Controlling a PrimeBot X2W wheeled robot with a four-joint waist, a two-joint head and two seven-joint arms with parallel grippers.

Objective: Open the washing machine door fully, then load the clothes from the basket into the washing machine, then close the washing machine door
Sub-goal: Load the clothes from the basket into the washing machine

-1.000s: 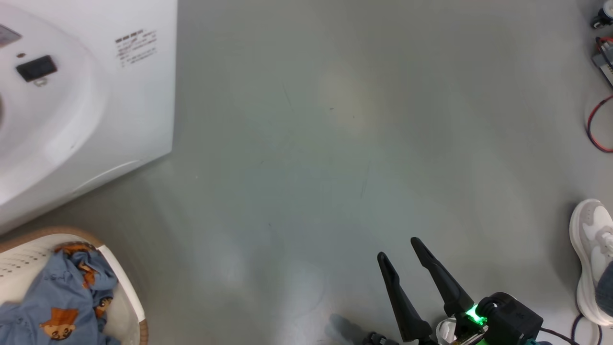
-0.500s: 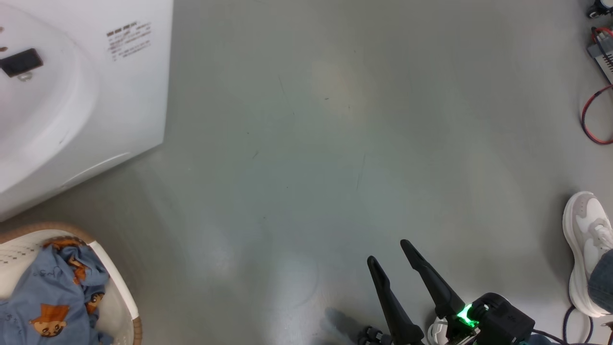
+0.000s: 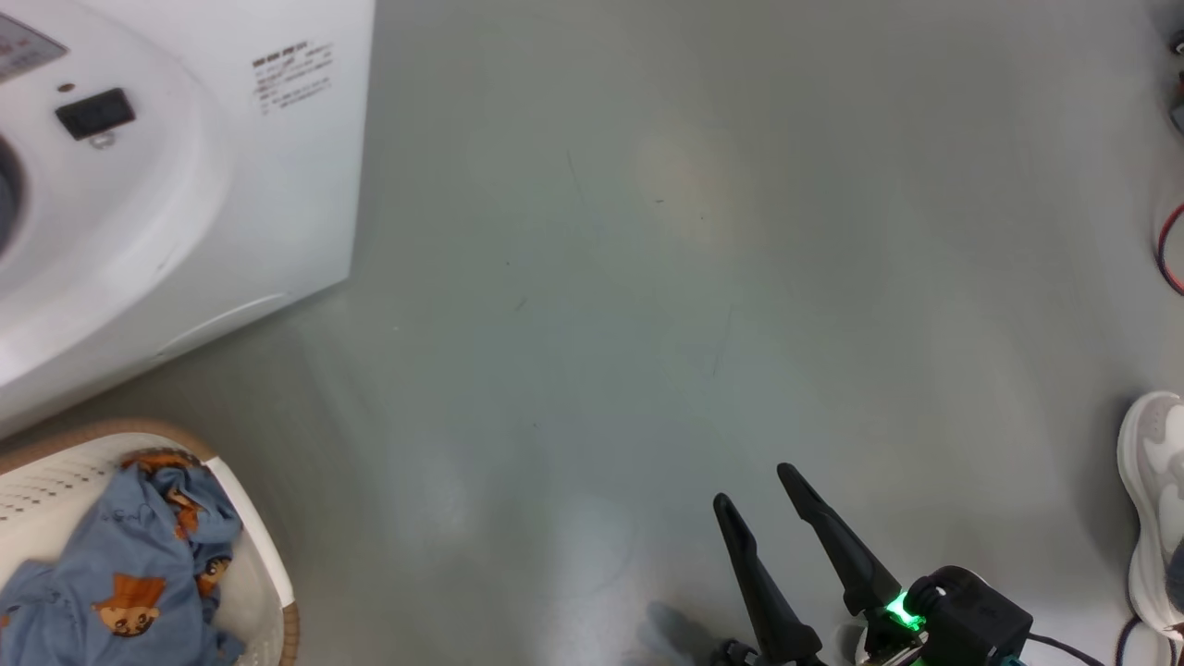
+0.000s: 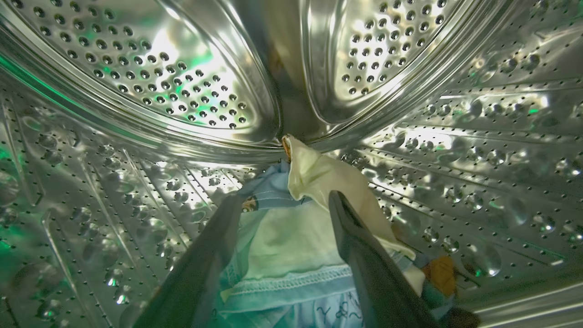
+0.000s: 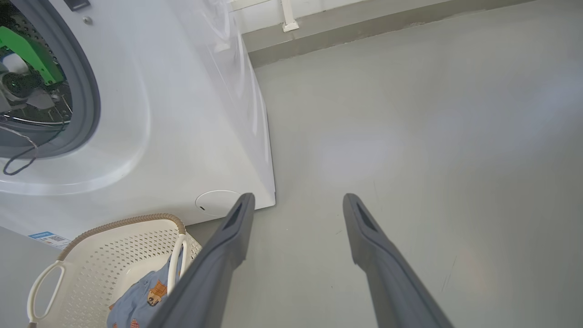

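Note:
Inside the perforated steel drum [image 4: 196, 91] of the washing machine [image 3: 185, 185], my left gripper [image 4: 286, 197] is open. A bundle of cream and light blue clothes [image 4: 291, 237] lies on the drum wall between and beyond its spread fingers. More blue clothes with orange figures [image 3: 120, 573] lie in the basket [image 3: 254, 546] on the floor before the machine. My right gripper [image 3: 749, 486] hangs open over bare floor, holding nothing. In the right wrist view the grey gasket [image 5: 89, 91] rings the mouth and my left arm reaches in. The washing machine door is out of view.
A person's pale shoe [image 3: 1152, 499] stands at the right edge. A red cable [image 3: 1167, 250] lies on the floor at the far right. The right wrist view shows a small round flap [image 5: 218, 202] low on the machine's front. A skirting board [image 5: 364, 27] runs along the far wall.
The whole head view swung a little left and then back right, so the camera moved. The basket, the machine and my right gripper keep their places.

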